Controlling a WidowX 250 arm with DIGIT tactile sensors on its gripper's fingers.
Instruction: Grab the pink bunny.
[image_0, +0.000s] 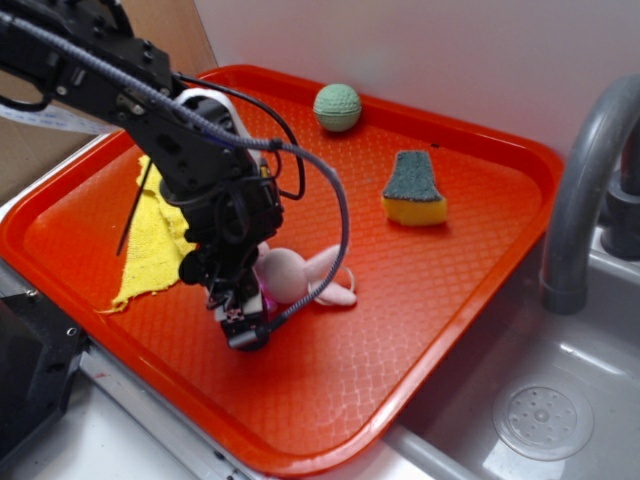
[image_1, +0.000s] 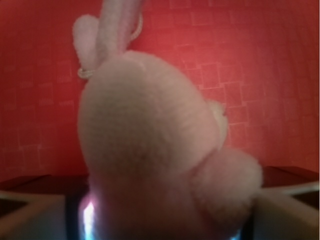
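The pink bunny (image_0: 287, 274) lies on the orange tray (image_0: 470, 300), its round head up and its ears (image_0: 335, 280) stretched to the right. My gripper (image_0: 241, 322) is down at the tray on the bunny's near-left side, its tips straddling the bunny's body. In the wrist view the bunny (image_1: 150, 135) fills the middle, ears pointing away. It sits between my fingers (image_1: 35, 215) at the bottom corners. A thin lit gap shows beside the left finger, and the right one touches a stubby limb (image_1: 230, 180). The jaws stand open around the bunny.
A yellow cloth (image_0: 160, 235) lies on the tray's left, partly under the arm. A green ball (image_0: 338, 107) sits at the tray's back, and a green-and-yellow sponge (image_0: 414, 190) to the right. A grey faucet (image_0: 580, 190) and sink (image_0: 540, 420) stand on the right.
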